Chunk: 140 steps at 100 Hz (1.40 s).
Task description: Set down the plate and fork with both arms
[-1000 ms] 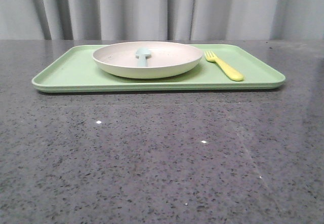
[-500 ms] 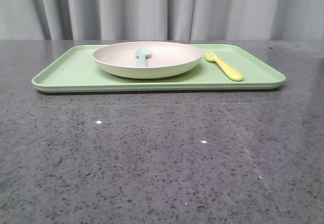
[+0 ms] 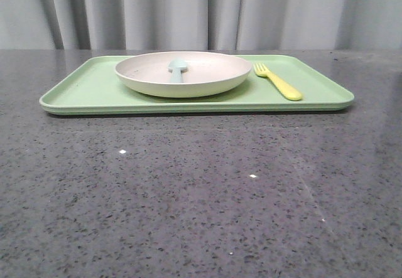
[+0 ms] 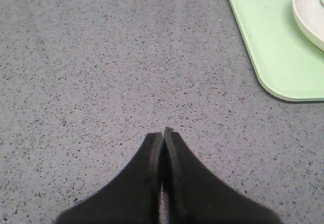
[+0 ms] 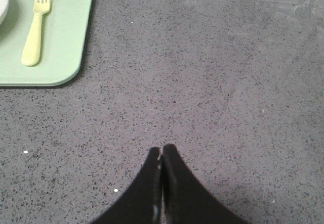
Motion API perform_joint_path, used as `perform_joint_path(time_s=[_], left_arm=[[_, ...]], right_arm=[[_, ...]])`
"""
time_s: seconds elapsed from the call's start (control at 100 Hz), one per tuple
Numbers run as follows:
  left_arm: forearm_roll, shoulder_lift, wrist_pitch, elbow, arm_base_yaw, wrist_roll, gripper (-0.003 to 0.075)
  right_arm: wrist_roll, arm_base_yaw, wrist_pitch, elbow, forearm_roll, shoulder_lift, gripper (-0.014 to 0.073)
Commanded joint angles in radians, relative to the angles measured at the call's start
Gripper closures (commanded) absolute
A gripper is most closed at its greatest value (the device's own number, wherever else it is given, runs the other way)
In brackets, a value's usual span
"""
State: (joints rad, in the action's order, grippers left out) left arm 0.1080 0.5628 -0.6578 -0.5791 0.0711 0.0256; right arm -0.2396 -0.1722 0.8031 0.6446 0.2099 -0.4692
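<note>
Both arms idling over bare tabletop (image 3: 201, 196). Left end effector (image 4: 162, 133) and right end effector (image 5: 161, 148) pinched closed, empty. Should open wide before approaching plate (image 3: 183, 73), fork (image 3: 278, 81).

plate (image 4: 310, 12) and tray (image 4: 273, 47) cut off in the left wrist view

Worktop (image 3: 188, 196) speckled grey stone look, polished, faint sheen. Tray (image 3: 88, 90) matt smooth green plastic. Plate (image 3: 188, 80) matt cream. Fork (image 3: 279, 83) smooth yellow plastic. Grey cloth curtain (image 3: 188, 11) behind.
</note>
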Motion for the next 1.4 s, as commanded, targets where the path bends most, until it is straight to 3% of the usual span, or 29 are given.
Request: perform_joint_path(time_s=[0.0, 0.56, 0.73, 0.92, 1.2, 1.39], left_arm=[[0.014, 0.0, 0.079, -0.029, 0.001, -0.006, 0.0741], [0.006, -0.003, 0.082, -0.026, -0.003, -0.006, 0.0741], [-0.015, -0.035, 0.294, 0.03, -0.013, -0.006, 0.0741], [-0.017, -0.147, 0.558, 0.208, -0.013, -0.006, 0.0741], [-0.049, -0.386, 0.671, 0.473, -0.013, -0.006, 0.0741], [-0.077, -0.503, 0.683, 0.555, -0.013, -0.006, 0.0741]], right_arm=[[0.006, 0.005, -0.061, 0.023, 0.02, -0.003, 0.0713], [0.006, 0.005, -0.061, 0.023, 0.02, -0.003, 0.0713], [0.006, 0.005, -0.06, 0.023, 0.02, -0.003, 0.0713], [0.006, 0.005, -0.06, 0.023, 0.02, -0.003, 0.0713], [0.006, 0.005, -0.06, 0.023, 0.02, -0.003, 0.0713], [0.006, 0.005, -0.059, 0.023, 0.02, -0.003, 0.0713]])
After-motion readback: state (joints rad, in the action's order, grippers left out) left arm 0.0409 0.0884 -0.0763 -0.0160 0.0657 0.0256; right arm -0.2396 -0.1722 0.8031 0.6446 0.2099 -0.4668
